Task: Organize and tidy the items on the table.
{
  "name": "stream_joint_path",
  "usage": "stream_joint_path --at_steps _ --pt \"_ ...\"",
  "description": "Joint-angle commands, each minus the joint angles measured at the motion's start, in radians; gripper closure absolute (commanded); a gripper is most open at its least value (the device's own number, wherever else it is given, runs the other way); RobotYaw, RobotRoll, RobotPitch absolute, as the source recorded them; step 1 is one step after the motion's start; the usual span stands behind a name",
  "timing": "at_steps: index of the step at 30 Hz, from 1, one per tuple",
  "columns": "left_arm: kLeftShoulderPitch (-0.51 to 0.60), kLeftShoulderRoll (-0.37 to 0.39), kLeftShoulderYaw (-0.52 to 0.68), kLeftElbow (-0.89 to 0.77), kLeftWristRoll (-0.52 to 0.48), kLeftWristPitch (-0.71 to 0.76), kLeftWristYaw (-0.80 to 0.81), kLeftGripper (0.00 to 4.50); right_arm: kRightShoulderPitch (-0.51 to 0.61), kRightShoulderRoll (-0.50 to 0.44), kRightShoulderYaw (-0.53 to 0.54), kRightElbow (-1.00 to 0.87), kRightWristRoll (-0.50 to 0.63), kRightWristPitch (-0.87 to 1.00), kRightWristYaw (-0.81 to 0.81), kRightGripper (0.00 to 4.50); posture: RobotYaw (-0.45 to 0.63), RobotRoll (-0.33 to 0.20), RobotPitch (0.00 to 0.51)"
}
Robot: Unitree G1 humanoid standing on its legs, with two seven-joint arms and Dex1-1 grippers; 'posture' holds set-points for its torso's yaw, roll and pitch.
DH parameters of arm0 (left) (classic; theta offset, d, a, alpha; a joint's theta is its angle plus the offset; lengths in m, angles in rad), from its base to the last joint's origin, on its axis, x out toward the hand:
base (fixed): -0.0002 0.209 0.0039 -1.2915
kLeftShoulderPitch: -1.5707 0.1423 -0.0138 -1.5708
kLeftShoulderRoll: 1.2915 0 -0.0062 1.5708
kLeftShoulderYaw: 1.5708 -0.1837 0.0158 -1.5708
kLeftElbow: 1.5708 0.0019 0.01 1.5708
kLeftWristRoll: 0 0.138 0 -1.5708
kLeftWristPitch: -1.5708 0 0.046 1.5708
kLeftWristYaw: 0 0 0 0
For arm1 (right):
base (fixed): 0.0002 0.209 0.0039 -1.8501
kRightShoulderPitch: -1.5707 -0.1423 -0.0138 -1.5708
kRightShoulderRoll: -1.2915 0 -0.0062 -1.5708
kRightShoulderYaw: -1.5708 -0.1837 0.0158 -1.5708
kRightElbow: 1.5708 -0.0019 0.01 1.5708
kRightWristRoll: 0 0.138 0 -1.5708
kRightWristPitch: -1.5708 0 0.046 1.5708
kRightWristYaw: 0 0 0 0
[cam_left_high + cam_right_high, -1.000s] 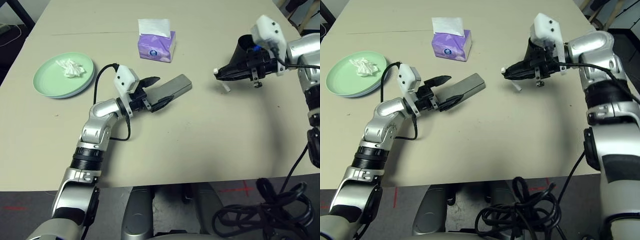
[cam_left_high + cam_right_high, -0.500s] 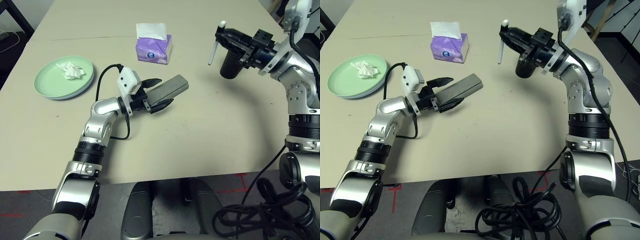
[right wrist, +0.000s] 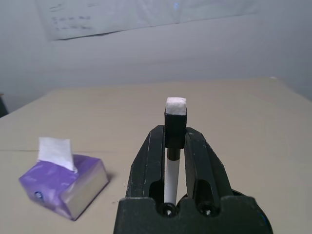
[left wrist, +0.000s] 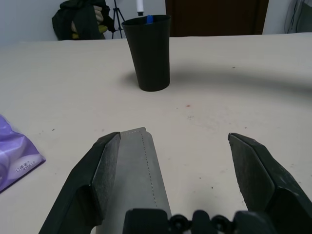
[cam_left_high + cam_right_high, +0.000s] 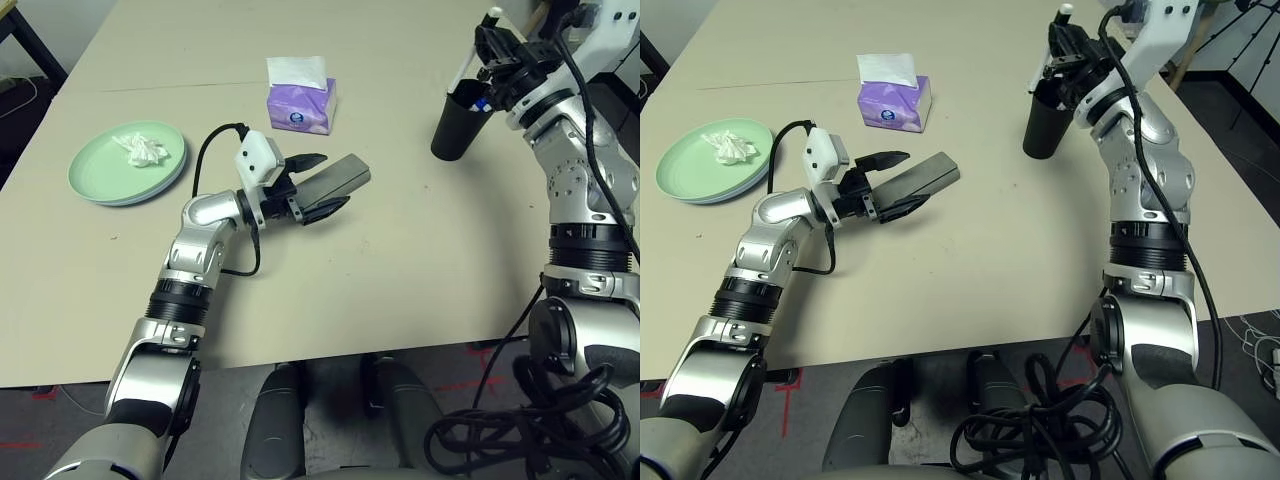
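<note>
While my right gripper (image 3: pixel 176 146) pinches the pen (image 3: pixel 171 168) upright over the black cup (image 5: pixel 457 122) near the table's (image 5: pixel 400 260) far right edge, my left gripper (image 4: pixel 175 161), spread wide, straddles the grey glasses case (image 5: pixel 335 183) mid-table; tissue (image 5: pixel 141 149) rests on plates (image 5: pixel 110 185) toward the left edge.

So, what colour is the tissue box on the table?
Purple, with a white tissue on top; the tissue box shows best in the right wrist view.

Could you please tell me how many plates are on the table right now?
2, stacked at the table's far left: a pale green plate holding the crumpled tissue, over a pale blue plate showing just its rim.
</note>
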Motion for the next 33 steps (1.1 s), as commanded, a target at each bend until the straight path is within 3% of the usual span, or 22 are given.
stream_joint_path --at_steps 1,6,18,33 --pt "0.001 -0.002 -0.018 0.0 0.011 0.009 -0.009 0.0 -0.067 -0.021 -0.003 0.067 -0.024 -0.002 -0.041 4.08 0.02 0.0 0.148" --pt "-0.003 -0.001 -0.012 -0.009 0.009 0.012 -0.003 0.0 -0.099 -0.048 -0.004 0.115 -0.035 -0.005 -0.051 4.08 0.02 0.0 0.151" --pt "-0.003 0.006 -0.012 -0.02 0.006 0.027 -0.009 0.0 -0.018 -0.061 0.015 0.063 -0.065 0.097 -0.09 4.08 0.01 0.0 0.163" --pt "-0.005 0.004 -0.009 -0.018 0.007 0.026 -0.002 0.0 -0.013 -0.072 0.039 0.07 -0.079 0.096 -0.064 4.08 0.02 0.0 0.163"
